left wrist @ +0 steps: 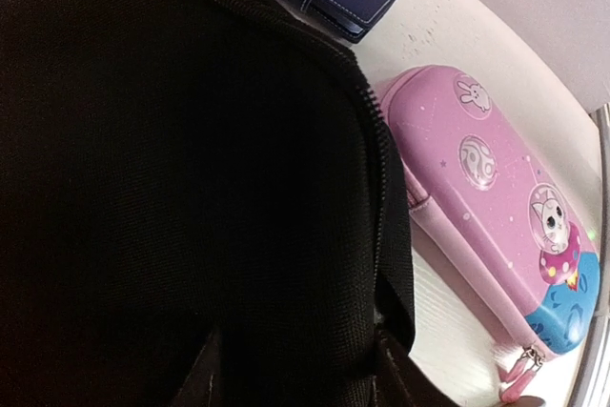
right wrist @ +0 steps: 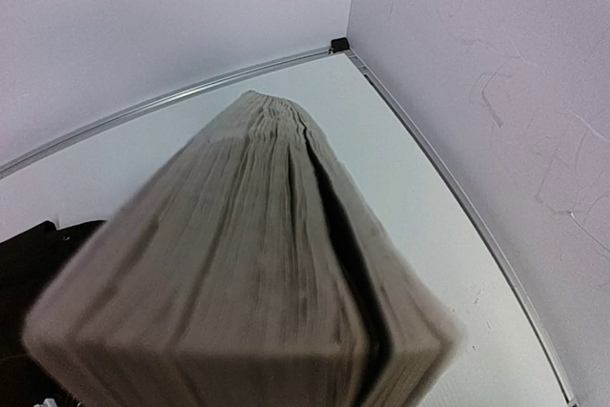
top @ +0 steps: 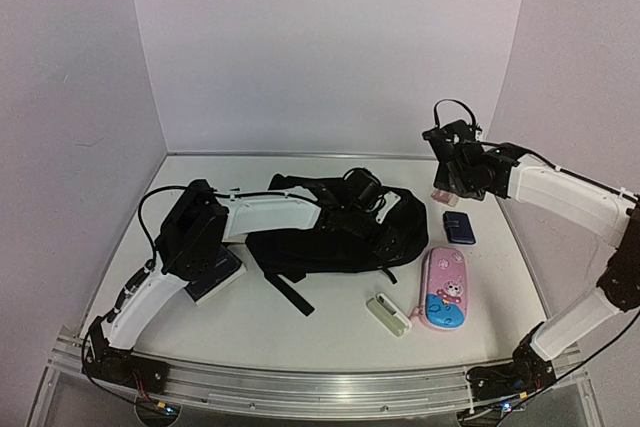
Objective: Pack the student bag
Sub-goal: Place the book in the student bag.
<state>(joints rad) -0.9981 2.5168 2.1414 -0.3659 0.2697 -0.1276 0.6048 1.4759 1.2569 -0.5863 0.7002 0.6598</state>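
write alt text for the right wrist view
A thick book, seen page-edge on and blurred by closeness, fills most of the frame, raised above the white table. Behind it two pale walls meet at a corner, and a bit of the black student bag shows at lower left.

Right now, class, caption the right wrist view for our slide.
Thick book held close, page edges facing the lens, above the white table.
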